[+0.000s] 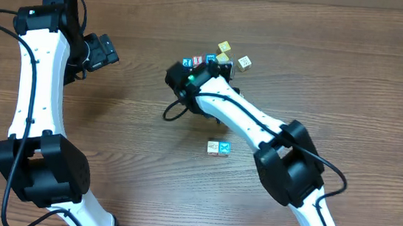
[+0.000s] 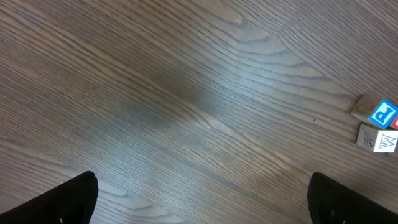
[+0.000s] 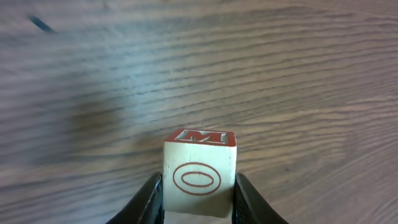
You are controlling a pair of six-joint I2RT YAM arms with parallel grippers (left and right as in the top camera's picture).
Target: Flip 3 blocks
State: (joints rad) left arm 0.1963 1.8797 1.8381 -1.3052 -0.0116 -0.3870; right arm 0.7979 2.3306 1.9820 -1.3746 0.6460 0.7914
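My right gripper (image 3: 199, 196) is shut on a cream wooden block (image 3: 200, 174) with a red oval on its near side and a red M face on top, held just above the table. In the overhead view this gripper (image 1: 217, 68) sits at the cluster of blocks at the back, and the held block is hidden there. Two more blocks lie side by side mid-table: a cream one (image 1: 213, 147) and a blue one with a white X (image 1: 224, 148). My left gripper (image 1: 107, 48) is open over bare wood at the far left, its fingers (image 2: 74, 199) wide apart.
The cluster at the back holds two yellow cubes (image 1: 224, 52), a cream cube (image 1: 244, 62), a red-faced cube (image 1: 197, 61) and two blue cubes (image 1: 187, 62). The left wrist view shows a blue P cube (image 2: 384, 115) and a cream cube (image 2: 377, 138) at its right edge.
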